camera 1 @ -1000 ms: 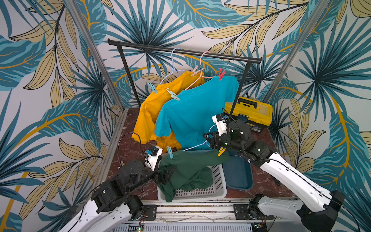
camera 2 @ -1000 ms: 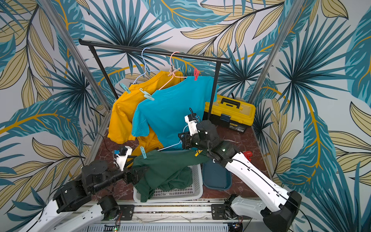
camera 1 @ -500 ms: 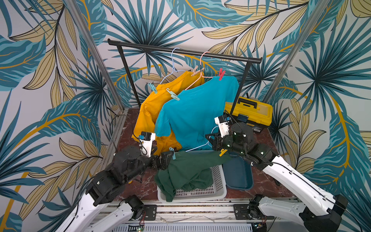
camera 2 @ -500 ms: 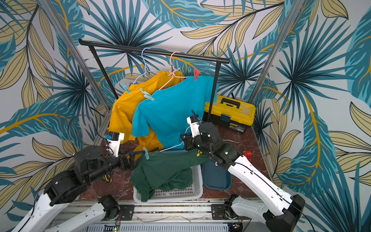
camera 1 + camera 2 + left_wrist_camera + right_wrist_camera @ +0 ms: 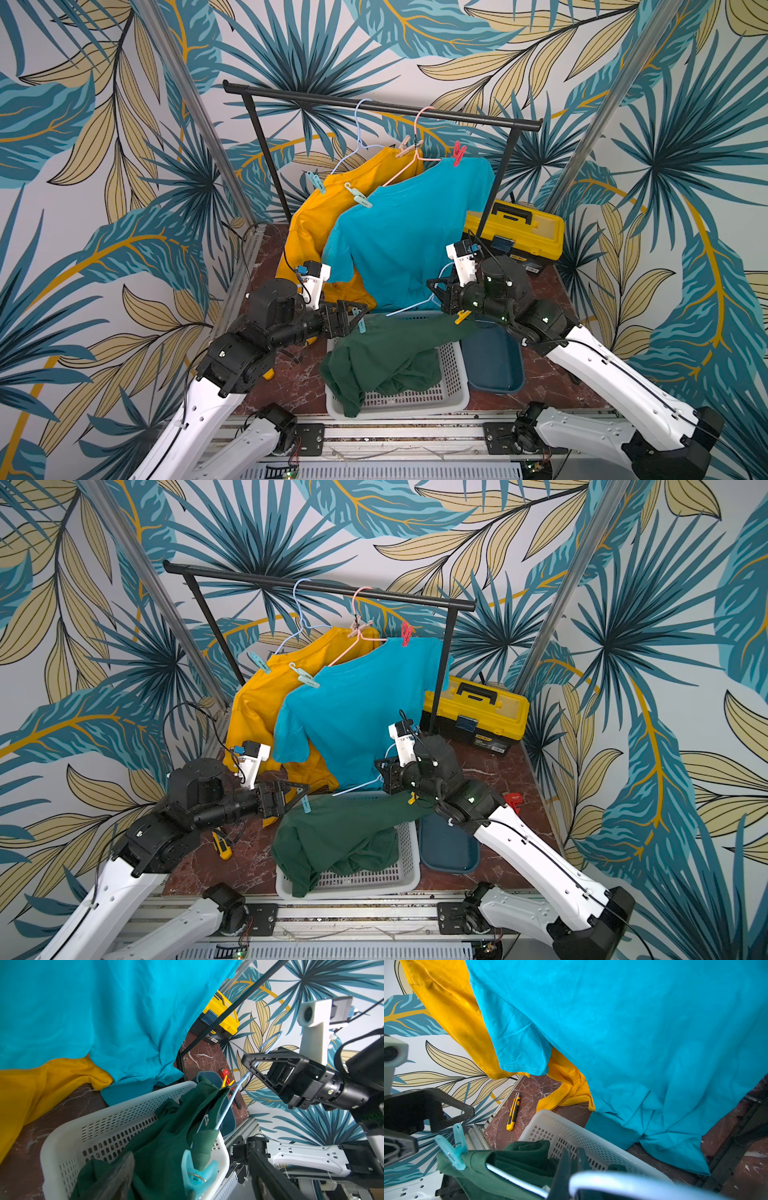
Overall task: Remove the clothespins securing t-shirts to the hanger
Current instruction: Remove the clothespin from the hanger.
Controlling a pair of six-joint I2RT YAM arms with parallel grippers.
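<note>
The left tool (image 5: 358,316) stands spread on either side of the teal clothespin (image 5: 194,1172), which clips the dark green t-shirt (image 5: 386,353) to the pale hanger (image 5: 230,1105) over the basket (image 5: 399,409), near middle. The right tool (image 5: 384,775) is pressed together on that hanger. The clothespin looks light, stiff, springy: pinch its splayed tail ends, not the soft cloth.

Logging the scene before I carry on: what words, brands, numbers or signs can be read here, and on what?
No text can be read for certain.
Sticker on the front of the yellow toolbox: there is print, but it is too small and blurred to read.
White mark inside the collar of the dark green shirt: not legible.
Utility knife and basket: no text visible.
</note>
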